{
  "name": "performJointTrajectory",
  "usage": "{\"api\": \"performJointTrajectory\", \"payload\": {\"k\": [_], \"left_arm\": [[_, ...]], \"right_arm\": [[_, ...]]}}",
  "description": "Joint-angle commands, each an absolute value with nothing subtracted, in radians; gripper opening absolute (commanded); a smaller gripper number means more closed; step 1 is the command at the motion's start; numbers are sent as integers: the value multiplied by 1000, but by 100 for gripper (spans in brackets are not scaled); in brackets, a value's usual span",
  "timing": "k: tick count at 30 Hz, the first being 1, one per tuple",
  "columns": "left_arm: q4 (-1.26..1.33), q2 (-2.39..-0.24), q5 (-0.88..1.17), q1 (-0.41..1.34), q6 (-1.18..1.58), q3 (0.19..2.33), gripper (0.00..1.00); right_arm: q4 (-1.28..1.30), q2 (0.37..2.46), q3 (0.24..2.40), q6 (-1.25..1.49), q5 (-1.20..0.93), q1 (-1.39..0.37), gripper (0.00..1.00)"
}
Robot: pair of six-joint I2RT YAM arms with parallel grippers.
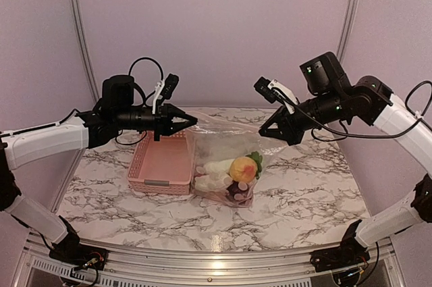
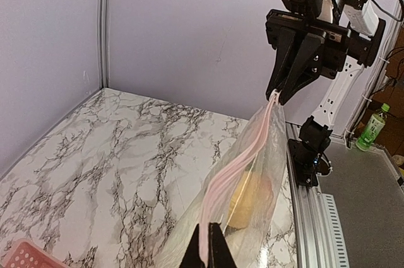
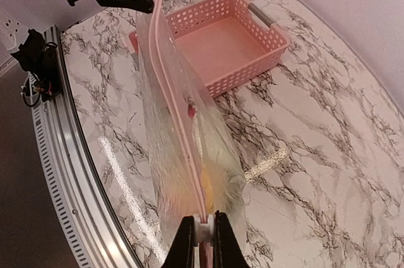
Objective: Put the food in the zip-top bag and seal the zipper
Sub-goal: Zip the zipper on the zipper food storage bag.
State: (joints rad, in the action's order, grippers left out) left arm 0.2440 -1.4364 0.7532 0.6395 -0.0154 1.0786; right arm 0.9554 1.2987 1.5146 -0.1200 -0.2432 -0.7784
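Clear bag [image 1: 226, 155] hung upright, bottom resting on counter [image 1: 304, 192] just beside pink basket [image 1: 158, 184]; food [image 1: 233, 173] heaped inside at bottom. Along top edge, zipper [image 3: 180, 116] stretched taut, each end pinched: left claw [image 1: 189, 122] pressed together on left end, right claw [image 1: 265, 132] pressed together on right end. Seal seemed closed along its length, but glare left that uncertain. Risk: extra outward pull could slip strip from one claw; top would sag, any unpressed stretch could gape, food could spill.
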Motion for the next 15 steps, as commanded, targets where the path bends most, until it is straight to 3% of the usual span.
{"api": "performJointTrajectory", "payload": {"k": [1,15], "left_arm": [[238,-1399,703,583,-26,1055,0],[294,-1401,693,555,-6,1041,0]], "right_arm": [[1081,1239,1509,-94,-150,-751,0],[1167,1186,1505,-54,-133,-751,2]]}}
